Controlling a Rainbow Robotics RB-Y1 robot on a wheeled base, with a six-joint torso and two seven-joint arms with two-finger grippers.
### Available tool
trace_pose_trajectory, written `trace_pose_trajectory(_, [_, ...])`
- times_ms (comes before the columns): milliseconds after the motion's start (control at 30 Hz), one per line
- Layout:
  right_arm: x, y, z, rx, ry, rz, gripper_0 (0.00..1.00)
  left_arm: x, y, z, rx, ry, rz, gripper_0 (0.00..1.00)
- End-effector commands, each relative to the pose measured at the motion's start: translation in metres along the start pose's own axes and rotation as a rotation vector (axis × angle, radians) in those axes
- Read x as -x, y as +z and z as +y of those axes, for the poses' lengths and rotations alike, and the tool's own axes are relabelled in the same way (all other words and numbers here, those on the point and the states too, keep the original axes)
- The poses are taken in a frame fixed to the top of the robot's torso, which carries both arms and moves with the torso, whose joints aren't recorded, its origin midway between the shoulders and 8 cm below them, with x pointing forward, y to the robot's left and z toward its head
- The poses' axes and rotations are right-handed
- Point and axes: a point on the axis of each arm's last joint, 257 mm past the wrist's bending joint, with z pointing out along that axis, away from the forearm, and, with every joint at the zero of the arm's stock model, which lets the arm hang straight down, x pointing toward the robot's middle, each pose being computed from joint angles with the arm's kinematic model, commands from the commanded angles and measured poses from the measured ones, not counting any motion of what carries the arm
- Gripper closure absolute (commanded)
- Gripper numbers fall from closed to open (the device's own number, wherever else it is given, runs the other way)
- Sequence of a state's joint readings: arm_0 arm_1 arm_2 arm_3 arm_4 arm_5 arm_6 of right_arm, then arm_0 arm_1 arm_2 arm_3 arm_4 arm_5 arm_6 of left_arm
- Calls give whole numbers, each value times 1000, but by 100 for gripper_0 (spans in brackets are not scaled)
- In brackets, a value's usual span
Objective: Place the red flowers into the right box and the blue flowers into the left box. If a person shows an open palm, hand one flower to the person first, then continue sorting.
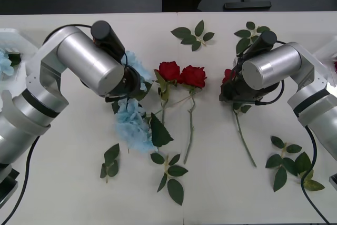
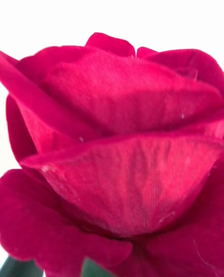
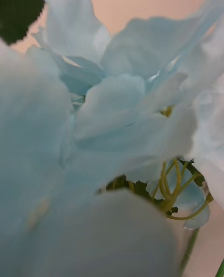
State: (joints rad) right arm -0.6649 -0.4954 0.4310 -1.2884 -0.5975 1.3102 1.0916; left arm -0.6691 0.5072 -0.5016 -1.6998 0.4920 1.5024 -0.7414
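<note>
Middle of the table is getting crowded: two red roses are lying side by side, and blue flowers are sitting just left of them. Loose leaf sprigs are cluttering the near side. Bare tabletop is showing between the rose stems and the right rose stem.

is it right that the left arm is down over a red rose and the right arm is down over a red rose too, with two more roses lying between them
Not quite. The front view shows the left gripper down over the blue flowers, not a red rose; its wrist view shows pale blue petals. The rest holds: the right gripper is over a red rose, and two more roses lie between the arms.
</note>
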Motion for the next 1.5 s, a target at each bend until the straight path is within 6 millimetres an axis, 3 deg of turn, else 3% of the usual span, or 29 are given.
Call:
trace_pose_trajectory(33, [4,-2,7,26,21,-15,15,63,-75,7,-31,93,-159,100])
trace_pose_trajectory(267, [4,-1,7,18,3,-17,15,120,-149,-7,-118,239,-418,100])
trace_pose_trajectory(433, [4,4,7,11,-6,-28,14,132,-167,33,-40,233,-428,100])
trace_pose_trajectory(667, [7,9,7,3,-21,-49,15,131,-178,125,153,211,-346,100])
trace_pose_trajectory(733, [6,10,8,3,-22,-46,30,131,-181,168,215,224,-305,100])
trace_pose_trajectory(767, [6,11,7,1,-21,-45,32,129,-180,178,230,233,-291,100])
trace_pose_trajectory(933, [5,12,6,-6,-27,-45,60,132,-193,268,380,289,-222,100])
trace_pose_trajectory(1000, [4,13,6,-6,-23,-41,83,133,-200,305,447,314,-188,100])
trace_pose_trajectory(1067, [4,13,5,-10,-22,-42,100,132,-206,334,502,325,-158,100])
trace_pose_trajectory(1267, [4,13,3,-8,-13,-39,100,130,-212,416,645,407,-91,100])
trace_pose_trajectory(1367, [11,7,-3,-1,6,-43,100,120,-206,445,685,478,-50,100])
trace_pose_trajectory(1500, [37,-25,-24,0,48,-39,100,96,-190,482,753,573,3,100])
